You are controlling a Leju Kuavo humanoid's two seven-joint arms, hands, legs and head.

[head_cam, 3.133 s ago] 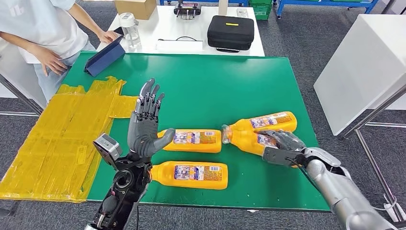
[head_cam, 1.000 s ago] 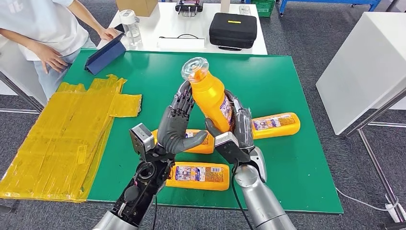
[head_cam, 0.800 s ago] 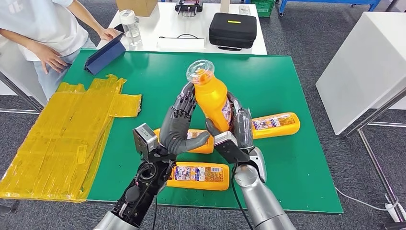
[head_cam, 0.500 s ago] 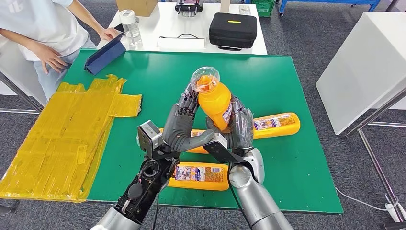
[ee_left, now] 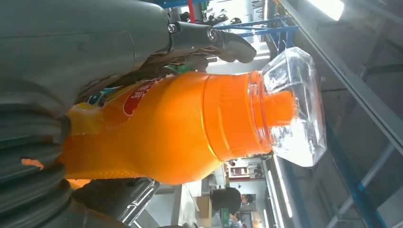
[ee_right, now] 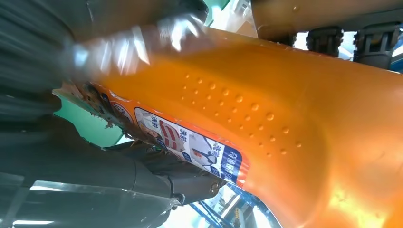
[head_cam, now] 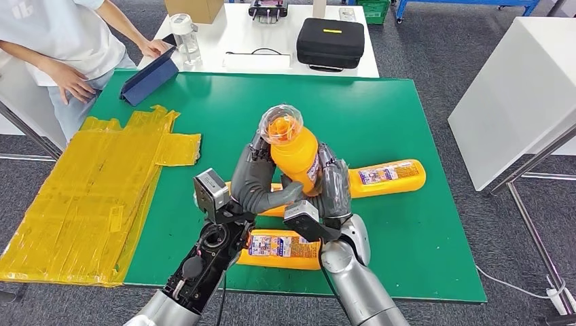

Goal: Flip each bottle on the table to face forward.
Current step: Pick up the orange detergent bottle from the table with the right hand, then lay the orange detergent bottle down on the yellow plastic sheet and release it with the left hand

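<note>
Head view: orange bottle [head_cam: 297, 151] upright mid-air above green table [head_cam: 380, 109], left hand [head_cam: 253, 182] open beside it and right hand [head_cam: 331, 187] wrapped round it. Three bottles [head_cam: 386, 174] lying flat, probably pending.

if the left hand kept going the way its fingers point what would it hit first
Nothing new: the left hand already presses the raised orange plastic bottle. Beyond it, probably bare green table, though depth is unclear.
</note>
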